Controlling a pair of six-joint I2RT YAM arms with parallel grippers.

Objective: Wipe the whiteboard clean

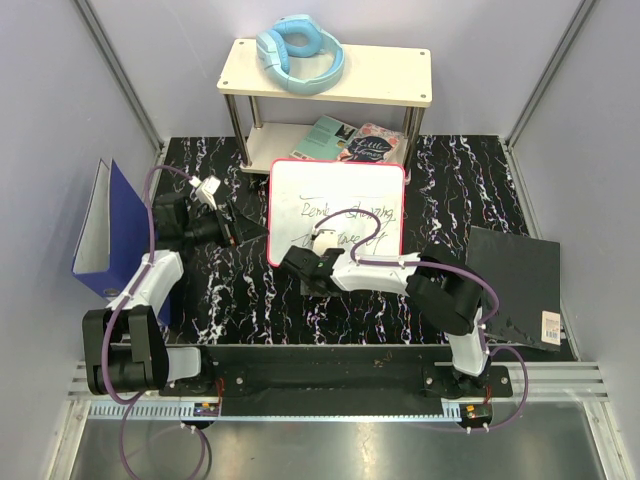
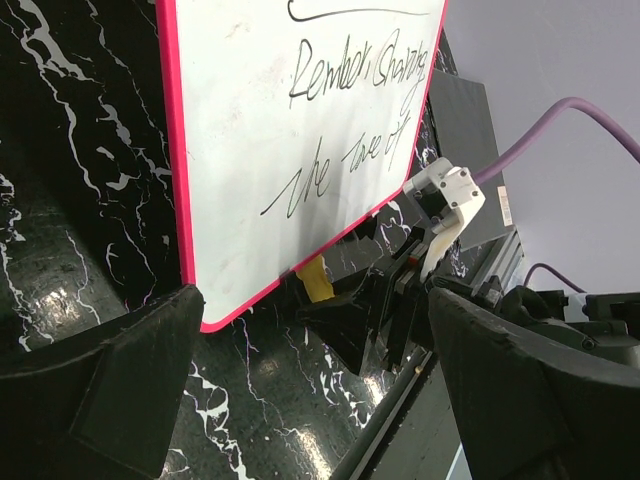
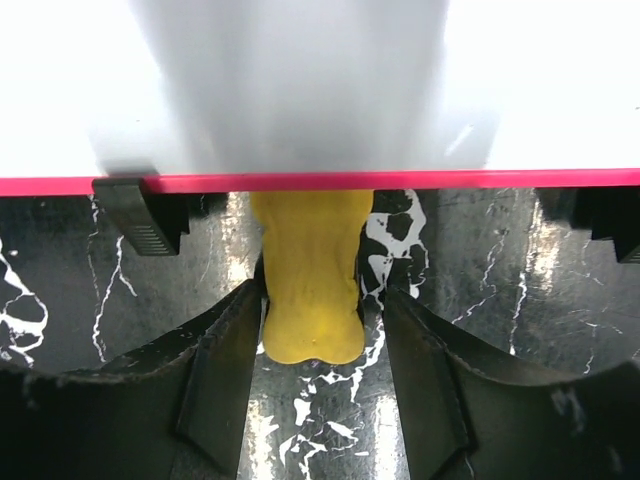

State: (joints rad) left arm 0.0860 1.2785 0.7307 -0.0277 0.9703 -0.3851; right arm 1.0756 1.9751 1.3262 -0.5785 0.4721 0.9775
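Whiteboard: flat, pink-rimmed, scribbled | left fingers spread wide | right fingers flank soft yellow pad, grip unclear

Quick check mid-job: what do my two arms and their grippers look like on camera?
The left arm and the right arm are both built of white and black segments. A purple cable loops along each. The left gripper and the right gripper have broad matte black fingers. No markings are legible.
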